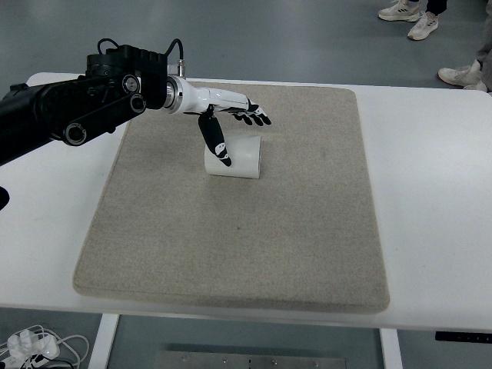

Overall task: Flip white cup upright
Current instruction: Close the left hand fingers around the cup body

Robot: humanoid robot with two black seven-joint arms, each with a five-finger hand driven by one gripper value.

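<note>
A white cup (pixel 240 156) lies on its side on the beige mat (pixel 231 231) near its far left part. My left hand (pixel 231 127) hovers just over the cup, its fingers stretched out toward the right and its thumb pointing down in front of the cup's left side. The hand is open and holds nothing. The black left arm (pixel 69 104) comes in from the left edge. My right arm is out of view.
The mat lies on a white table (pixel 430 192). A person's shoes (pixel 411 15) show on the floor at the far right, beyond the table. White cables (pixel 34 346) lie on the floor at the bottom left.
</note>
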